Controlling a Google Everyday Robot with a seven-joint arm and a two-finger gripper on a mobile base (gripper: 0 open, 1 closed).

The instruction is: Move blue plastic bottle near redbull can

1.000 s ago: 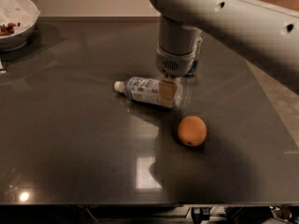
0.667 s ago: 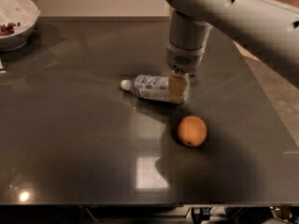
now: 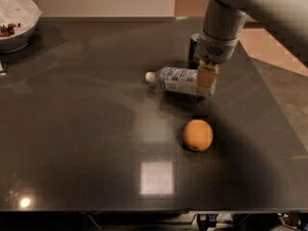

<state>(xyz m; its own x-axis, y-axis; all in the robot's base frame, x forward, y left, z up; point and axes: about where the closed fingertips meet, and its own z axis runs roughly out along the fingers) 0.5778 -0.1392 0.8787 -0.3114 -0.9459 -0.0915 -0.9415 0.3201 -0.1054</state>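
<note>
The blue plastic bottle [image 3: 175, 80] is held on its side just above the dark table [image 3: 86, 143], with its white cap pointing left. My gripper [image 3: 206, 81] comes down from above and is shut on the bottle's right end; one tan finger [image 3: 205, 77] shows in front of it. The redbull can [image 3: 193, 49] stands upright just behind the bottle's right half. It is partly hidden by my arm's wrist [image 3: 219, 30].
An orange [image 3: 198, 134] sits on the table in front of the bottle, a little to the right. A white bowl [image 3: 17, 20] with some food stands at the back left corner. The table's right edge runs close behind my arm.
My gripper has moved right and slightly back, taking the bottle with it. The can now shows beside my wrist. The orange has not moved.
</note>
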